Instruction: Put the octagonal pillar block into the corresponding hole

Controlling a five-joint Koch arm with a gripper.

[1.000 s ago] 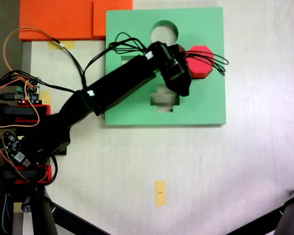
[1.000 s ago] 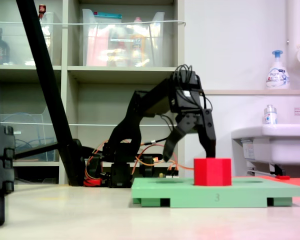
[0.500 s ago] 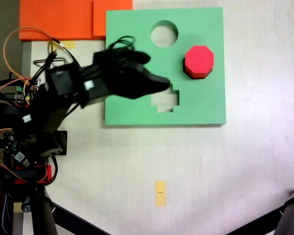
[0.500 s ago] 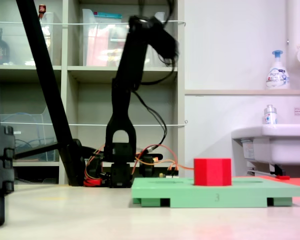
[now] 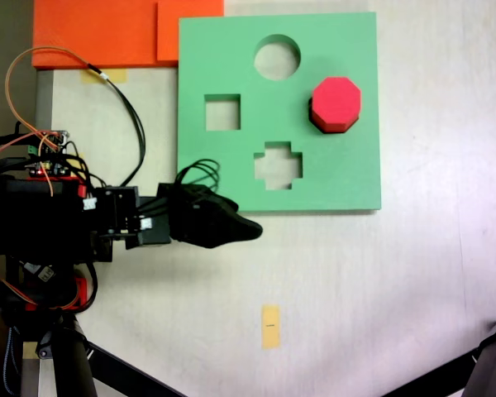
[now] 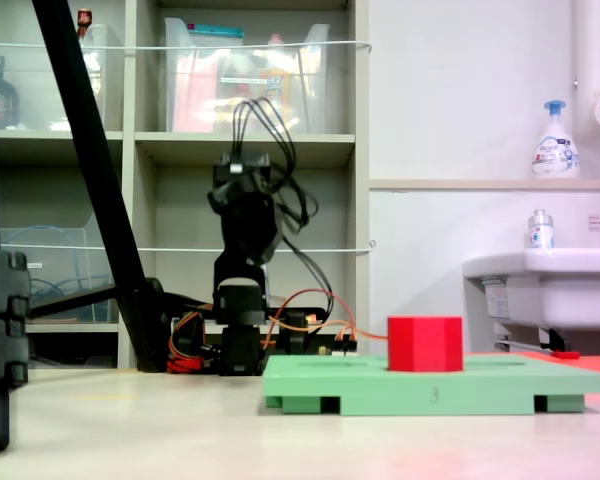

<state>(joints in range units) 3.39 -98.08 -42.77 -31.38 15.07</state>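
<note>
The red octagonal pillar block (image 5: 336, 102) stands upright on the right part of the green foam board (image 5: 347, 178), free of the arm. In a fixed view from the side the block (image 6: 425, 343) rises well above the board's top (image 6: 480, 385). The corresponding hole is hidden; the round (image 5: 277, 57), square (image 5: 221, 112) and cross-shaped (image 5: 278, 165) cutouts lie bare. My gripper (image 5: 250, 230) hangs folded back over the table just below the board's lower left corner, far from the block. Its jaws read as one dark pointed shape, so open or shut is unclear.
Orange foam sheets (image 5: 107, 33) lie at the top left beside the board. The arm's base with boards and wires (image 5: 33, 190) fills the left side. A yellow tape strip (image 5: 269, 326) marks the table. Tripod legs (image 5: 488, 364) enter at the bottom. A sink (image 6: 540, 285) stands on the right.
The gripper has left the block, swung up and back, then folded down to the left near the base. The red block stays in the same place on the board.
</note>
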